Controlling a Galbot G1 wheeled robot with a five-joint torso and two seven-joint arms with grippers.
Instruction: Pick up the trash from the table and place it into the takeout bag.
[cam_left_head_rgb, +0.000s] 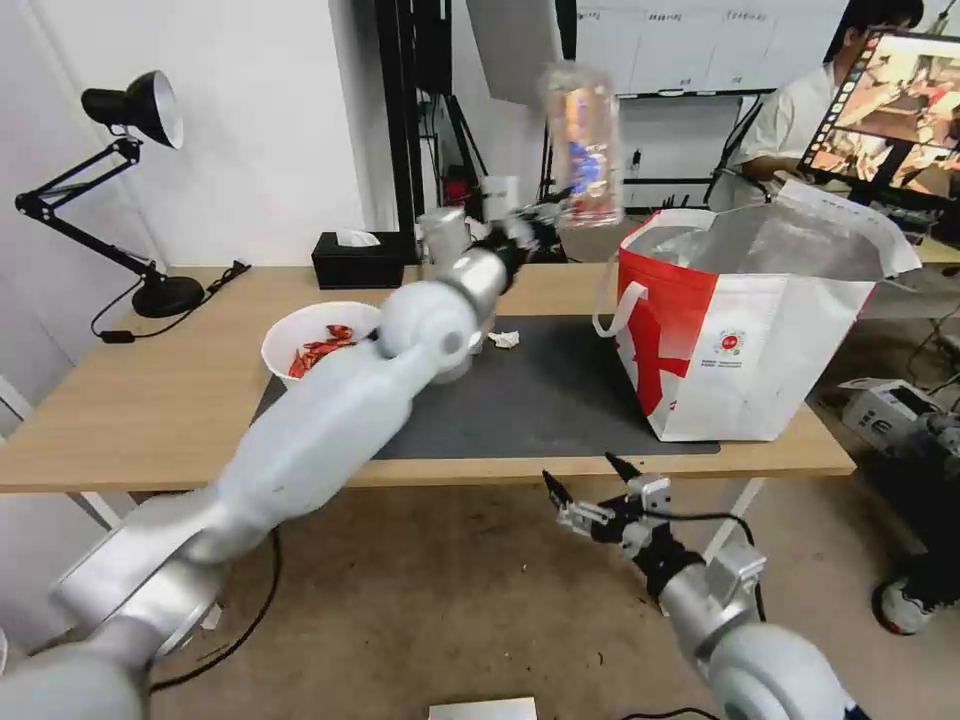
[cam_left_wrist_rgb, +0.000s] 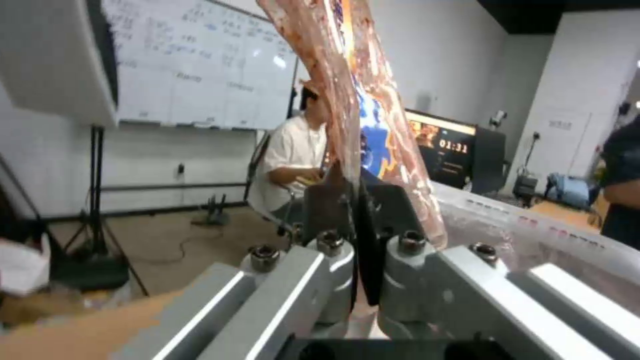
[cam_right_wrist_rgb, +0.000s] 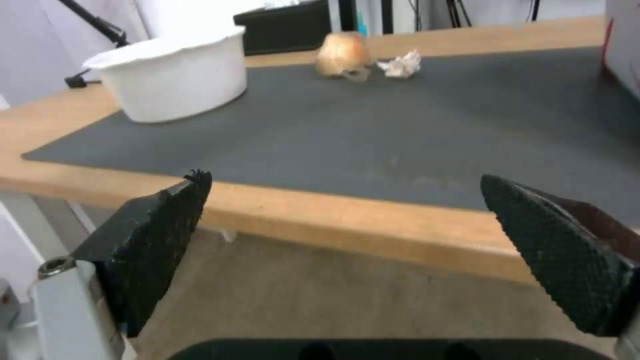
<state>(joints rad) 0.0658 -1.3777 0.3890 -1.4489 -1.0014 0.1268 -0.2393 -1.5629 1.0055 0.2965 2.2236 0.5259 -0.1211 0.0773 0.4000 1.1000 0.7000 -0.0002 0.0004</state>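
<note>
My left gripper (cam_left_head_rgb: 538, 222) is shut on the lower edge of the clear hinged tray (cam_left_head_rgb: 582, 145), holding it upright in the air, just left of the takeout bag's open mouth. In the left wrist view the tray (cam_left_wrist_rgb: 347, 100) with red smears rises from the closed fingers (cam_left_wrist_rgb: 327, 192). The takeout bag (cam_left_head_rgb: 760, 350) stands on the right end of the table (cam_left_head_rgb: 150, 400). The white bowl (cam_left_head_rgb: 320, 340) of red shells and the crumpled tissue (cam_left_head_rgb: 503, 340) rest by the grey mat (cam_left_head_rgb: 540, 400). The beige lump (cam_right_wrist_rgb: 342, 55) sits beside the tissue (cam_right_wrist_rgb: 400, 65). My right gripper (cam_left_head_rgb: 590, 480) hangs open in front of the table's front edge.
A black desk lamp (cam_left_head_rgb: 130, 200) stands at the table's far left and a black tissue box (cam_left_head_rgb: 357, 262) at the back edge. A person sits at a monitor behind the bag. Boxes and cables lie on the floor at right.
</note>
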